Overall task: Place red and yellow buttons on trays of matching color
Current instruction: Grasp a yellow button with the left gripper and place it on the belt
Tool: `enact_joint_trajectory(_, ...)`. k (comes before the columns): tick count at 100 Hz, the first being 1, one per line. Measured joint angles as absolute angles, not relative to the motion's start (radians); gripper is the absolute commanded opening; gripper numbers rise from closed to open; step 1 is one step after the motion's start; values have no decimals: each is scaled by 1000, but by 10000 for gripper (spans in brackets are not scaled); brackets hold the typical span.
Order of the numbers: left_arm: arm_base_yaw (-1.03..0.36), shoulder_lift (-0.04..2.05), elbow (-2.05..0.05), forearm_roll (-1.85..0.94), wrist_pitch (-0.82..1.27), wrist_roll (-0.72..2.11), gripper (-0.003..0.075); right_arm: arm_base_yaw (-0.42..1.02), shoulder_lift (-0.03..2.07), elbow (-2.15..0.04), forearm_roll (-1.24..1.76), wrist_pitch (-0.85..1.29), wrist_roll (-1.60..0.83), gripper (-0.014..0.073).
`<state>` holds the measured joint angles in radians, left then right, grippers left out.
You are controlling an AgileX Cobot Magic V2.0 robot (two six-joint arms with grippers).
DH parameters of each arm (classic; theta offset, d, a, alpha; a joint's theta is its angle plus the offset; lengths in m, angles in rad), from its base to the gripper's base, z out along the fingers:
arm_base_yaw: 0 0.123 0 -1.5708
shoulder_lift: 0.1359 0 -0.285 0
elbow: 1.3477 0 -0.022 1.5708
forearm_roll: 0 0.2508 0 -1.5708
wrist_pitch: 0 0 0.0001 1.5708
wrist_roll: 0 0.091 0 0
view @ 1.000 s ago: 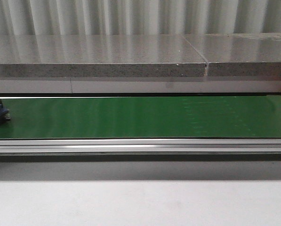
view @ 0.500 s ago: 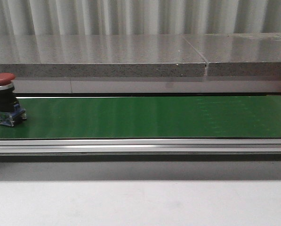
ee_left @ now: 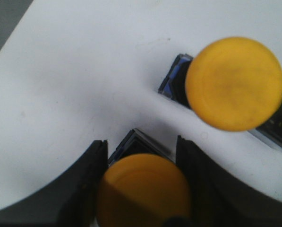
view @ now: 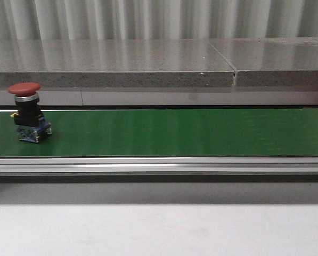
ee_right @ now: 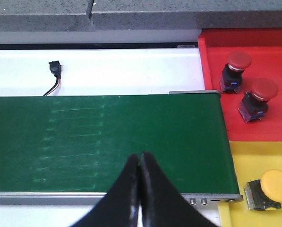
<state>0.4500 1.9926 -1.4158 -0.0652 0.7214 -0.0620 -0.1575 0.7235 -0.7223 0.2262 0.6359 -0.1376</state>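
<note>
One yellow button [ee_left: 143,189] between left gripper [ee_left: 143,182] fingers

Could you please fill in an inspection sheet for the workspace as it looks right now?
Surface: green conveyor belt with one button on it; white tabletop under the left arm.
Job's things: red button upright at the belt's left end; red tray holds two red buttons; yellow tray holds one yellow button; another yellow button stands on the white tabletop.
Clutter: nothing seen.
Grippers: left gripper has its fingers either side of a held yellow button; right gripper shut, empty, over the belt.
Cables: small black connector with wire beyond the belt.
Surroundings: grey stone ledge, corrugated wall.
</note>
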Motion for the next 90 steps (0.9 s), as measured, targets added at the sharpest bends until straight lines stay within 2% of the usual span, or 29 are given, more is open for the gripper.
enact_joint_trajectory(28,432,1824,-1416,-61,786,-48,-20,-158,723,-722,226,636,-138,-67)
enact_joint_trajectory(57,308,1562,-1416,-61,847,-15,-20,-158,723,-722,226,636,-138,-67)
enact_joint_trajectory(90,149,1517,-1311,-61,893,-13,-20,-158,723,-722,226,636,-138,-67)
